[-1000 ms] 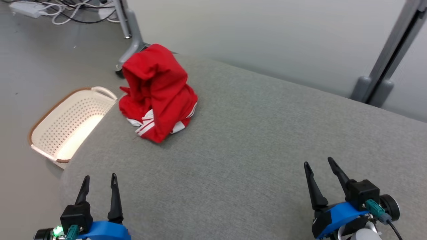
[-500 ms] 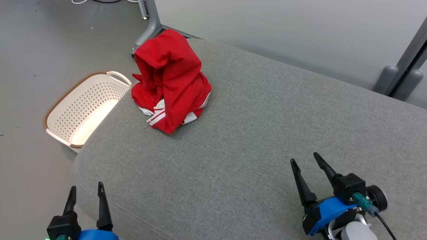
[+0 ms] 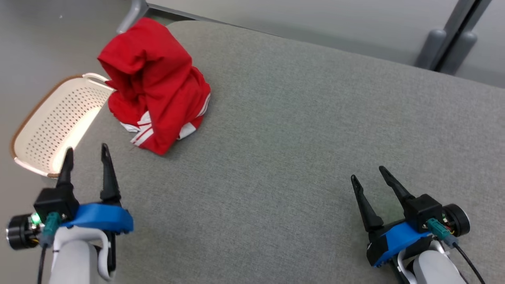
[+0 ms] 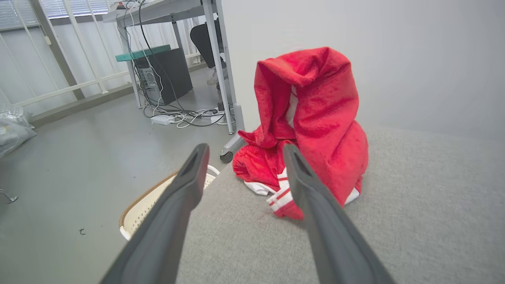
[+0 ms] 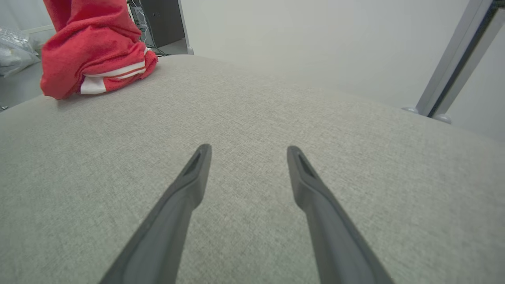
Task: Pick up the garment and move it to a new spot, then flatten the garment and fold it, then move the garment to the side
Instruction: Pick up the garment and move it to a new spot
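At the far left, a pale perforated basket (image 3: 47, 126) stands on the floor, tucked against the edge of the grey fabric-covered worktop (image 3: 300, 118). Just right of it, low in the head view, the left jaws stand wide open and empty, fingers aimed up toward the garment (image 3: 158, 90) but well short of it. That garment, red with white stripes, sits in a tall crumpled heap near the worktop's far left corner, one fold peaked upward and nothing laid flat. To its right the worktop runs bare. At the lower right, the right jaws are also spread open and hold nothing, poised over plain fabric well apart from the heap. By this showing the task has hardly begun: the garment is not picked up, and moving it, flattening, folding and setting it aside all remain. The left arm looks the nearer to make the first grasp.
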